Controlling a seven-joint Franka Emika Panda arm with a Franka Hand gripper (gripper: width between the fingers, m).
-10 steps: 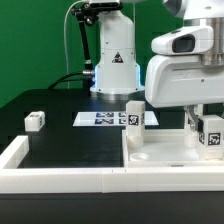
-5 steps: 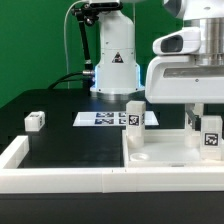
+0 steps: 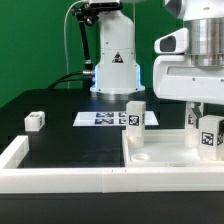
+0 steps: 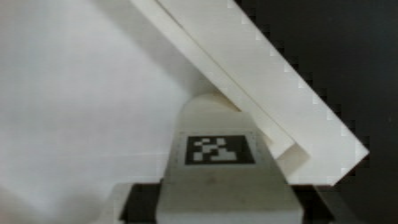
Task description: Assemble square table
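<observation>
The fingers (image 3: 190, 118) clamp a tagged leg block (image 3: 210, 138) over the square panel (image 3: 165, 152). The arm has turned the gripper since a second ago.

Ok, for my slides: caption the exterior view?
Gripper holds a tagged leg at the tabletop; a second leg stands upright, a third leg lies aside.

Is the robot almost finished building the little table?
Not yet, about halfway at best. One leg stands upright on the tabletop, looking fitted. The gripper holds a second leg at the tabletop's corner. A loose leg lies on the black surface; the fourth is partly visible by the gripper.
</observation>
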